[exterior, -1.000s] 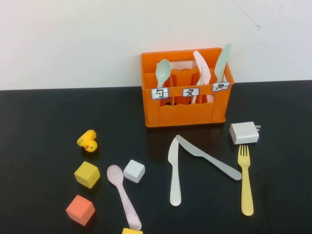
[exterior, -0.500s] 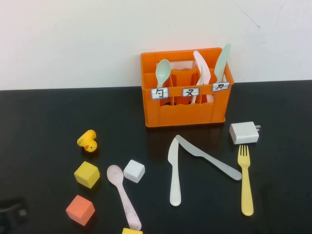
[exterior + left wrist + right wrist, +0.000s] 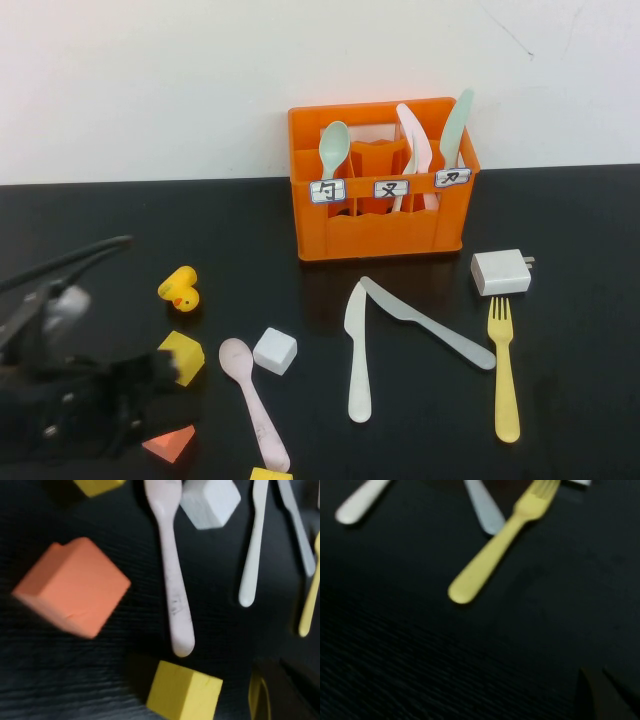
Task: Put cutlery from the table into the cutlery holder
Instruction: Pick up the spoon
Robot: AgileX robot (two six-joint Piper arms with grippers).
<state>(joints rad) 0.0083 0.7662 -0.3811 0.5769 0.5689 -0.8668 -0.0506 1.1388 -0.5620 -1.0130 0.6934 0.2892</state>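
A pale pink spoon [image 3: 255, 405], a cream-white knife [image 3: 357, 360], a grey knife [image 3: 430, 325] and a yellow fork [image 3: 505, 375] lie on the black table [image 3: 580, 250] in front of the orange cutlery holder [image 3: 385, 235]. My left gripper [image 3: 160, 375] is blurred at the lower left, over the cubes and just left of the spoon. The left wrist view shows the spoon [image 3: 172, 580], cream knife [image 3: 252, 545], grey knife [image 3: 297, 525] and fork [image 3: 310, 605]. My right gripper is outside the high view; its wrist view shows the fork [image 3: 492, 555] and grey knife handle [image 3: 482, 507] on the table ahead of it.
The holder holds a green spoon [image 3: 334, 150], pink cutlery [image 3: 415, 140] and a green knife [image 3: 455, 125]. A yellow duck [image 3: 180, 288], yellow cube [image 3: 182, 350], orange cube [image 3: 170, 442], white cube [image 3: 274, 350], another yellow cube [image 3: 270, 474] and a white charger [image 3: 502, 271] are nearby.
My left arm has come into the high view from the lower left and now partly covers the orange and yellow cubes. The cutlery has not moved.
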